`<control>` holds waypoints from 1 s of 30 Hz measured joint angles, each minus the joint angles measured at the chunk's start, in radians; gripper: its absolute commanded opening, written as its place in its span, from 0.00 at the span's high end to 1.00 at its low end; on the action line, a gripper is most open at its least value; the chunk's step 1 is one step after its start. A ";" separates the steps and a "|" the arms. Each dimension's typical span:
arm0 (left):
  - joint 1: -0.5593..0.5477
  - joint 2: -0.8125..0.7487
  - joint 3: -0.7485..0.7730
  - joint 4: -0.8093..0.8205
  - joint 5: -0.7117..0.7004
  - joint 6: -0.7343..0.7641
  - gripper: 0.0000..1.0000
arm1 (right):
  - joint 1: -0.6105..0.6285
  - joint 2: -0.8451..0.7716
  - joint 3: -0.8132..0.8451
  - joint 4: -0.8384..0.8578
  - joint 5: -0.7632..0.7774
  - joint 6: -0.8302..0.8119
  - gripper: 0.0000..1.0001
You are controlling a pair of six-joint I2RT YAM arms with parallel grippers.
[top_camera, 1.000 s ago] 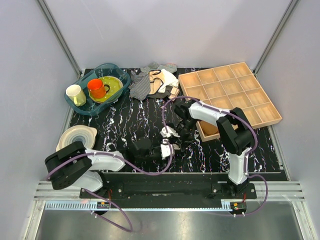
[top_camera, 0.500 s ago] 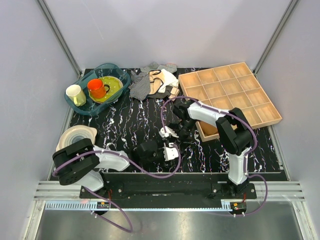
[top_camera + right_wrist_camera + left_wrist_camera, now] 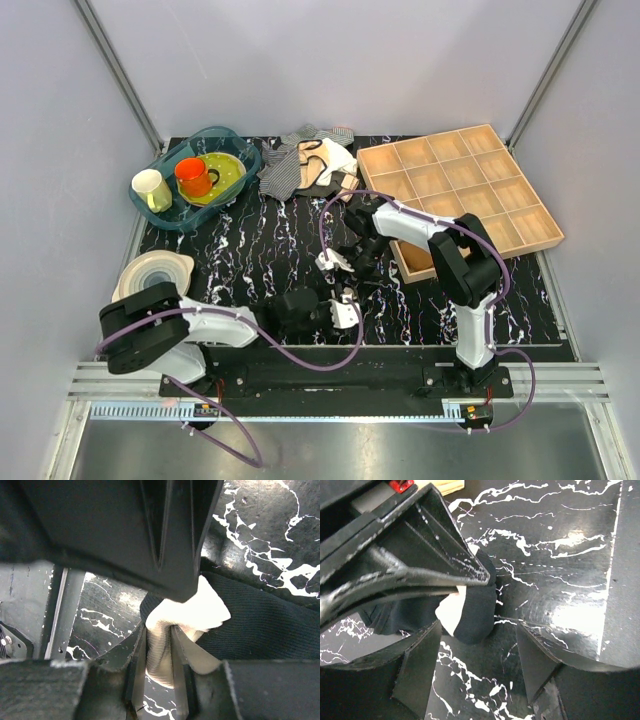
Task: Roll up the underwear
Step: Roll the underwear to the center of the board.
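The underwear (image 3: pixel 476 600) is a black fabric bundle with a cream patch (image 3: pixel 449 614), lying on the black marbled table. My right gripper (image 3: pixel 159 635) is shut on the cream patch (image 3: pixel 195 607), with the black fabric (image 3: pixel 260 625) to its right. In the top view the right gripper (image 3: pixel 340 262) sits at table centre. My left gripper (image 3: pixel 479 630) is open and empty, its fingers (image 3: pixel 417 670) just short of the bundle. In the top view the left gripper (image 3: pixel 340 308) is just in front of the right one. The bundle hardly shows there, dark against the dark table.
A wooden compartment tray (image 3: pixel 470 190) lies at the back right, close to the right arm. A pile of striped and cream cloths (image 3: pixel 305 160) lies at the back centre. A teal bin (image 3: pixel 250 172) with cups and a plate stands back left. White bowls (image 3: pixel 155 272) sit at the left.
My left gripper has hardly moved, still by the bundle. My right gripper has hardly moved, still holding the cream patch.
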 measured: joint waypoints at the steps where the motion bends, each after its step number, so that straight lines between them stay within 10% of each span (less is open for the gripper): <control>1: 0.000 0.018 0.016 -0.004 -0.004 0.007 0.33 | 0.000 0.001 0.002 0.000 0.000 0.002 0.71; 9: -0.002 0.153 0.102 -0.023 -0.033 0.043 0.46 | -0.002 0.011 0.004 0.002 0.001 0.028 0.70; 17: -0.001 0.230 0.169 -0.057 -0.068 0.054 0.96 | -0.003 0.011 0.003 0.009 0.010 0.057 0.60; 30: 0.100 0.220 0.236 -0.185 0.111 -0.075 1.00 | -0.159 -0.075 -0.058 0.142 -0.045 0.199 0.37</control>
